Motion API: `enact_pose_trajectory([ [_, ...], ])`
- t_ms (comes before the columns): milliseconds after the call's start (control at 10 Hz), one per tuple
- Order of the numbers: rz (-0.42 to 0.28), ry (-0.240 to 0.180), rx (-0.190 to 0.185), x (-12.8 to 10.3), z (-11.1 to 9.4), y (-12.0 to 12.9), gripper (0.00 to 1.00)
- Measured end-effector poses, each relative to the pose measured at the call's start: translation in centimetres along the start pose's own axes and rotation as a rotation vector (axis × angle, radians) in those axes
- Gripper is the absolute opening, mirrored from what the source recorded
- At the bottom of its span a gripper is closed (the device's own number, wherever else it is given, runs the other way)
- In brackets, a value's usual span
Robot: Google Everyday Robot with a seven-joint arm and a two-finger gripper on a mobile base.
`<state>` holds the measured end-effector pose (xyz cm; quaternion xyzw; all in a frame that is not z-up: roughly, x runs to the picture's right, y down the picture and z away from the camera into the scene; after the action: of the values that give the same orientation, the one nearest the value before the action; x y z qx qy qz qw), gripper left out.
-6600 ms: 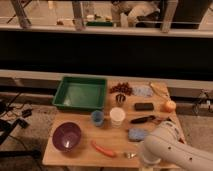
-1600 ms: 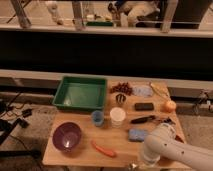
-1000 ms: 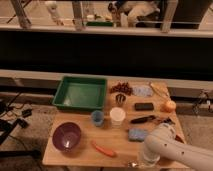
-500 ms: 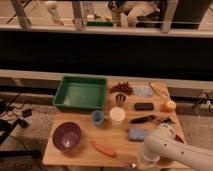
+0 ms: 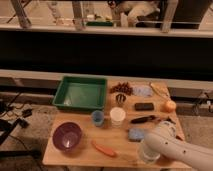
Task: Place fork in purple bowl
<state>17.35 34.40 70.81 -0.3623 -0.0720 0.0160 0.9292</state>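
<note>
The purple bowl (image 5: 66, 136) stands empty at the front left of the wooden table (image 5: 80, 156). My white arm (image 5: 159, 145) reaches in from the lower right, and its rounded end is lowered onto the table's front edge. The gripper sits under that end, hidden by the arm, and it is nearly shut. The fork is hidden too, so I cannot tell whether it is held. An orange carrot-like stick (image 5: 104, 149) lies between the bowl and the arm.
A green tray (image 5: 80, 93) fills the back left. A blue cup (image 5: 97, 117) and a white cup (image 5: 117, 116) stand mid-table. Right of them are a black-handled utensil (image 5: 145, 119), a blue sponge (image 5: 136, 134), a black block (image 5: 144, 106) and an orange fruit (image 5: 170, 105).
Since the earliest frame the arm's end has moved down, and the spot where the fork lay is bare. Over the last second the arm has been moving, and nothing on the table has moved.
</note>
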Motion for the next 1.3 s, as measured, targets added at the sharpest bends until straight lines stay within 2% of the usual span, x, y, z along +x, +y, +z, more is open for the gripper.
enact_pose_trajectory([
  [400,-0.057,-0.018,0.041,-2.2,-3.0,-0.1,0.17],
  [800,-0.118,-0.055,0.074,-5.2,-7.1,0.4,0.17],
  [1000,-0.164,-0.068,0.085,-7.6,-8.5,0.7,0.17],
  [1300,-0.252,-0.095,0.099,-12.3,-9.0,0.4,0.17],
])
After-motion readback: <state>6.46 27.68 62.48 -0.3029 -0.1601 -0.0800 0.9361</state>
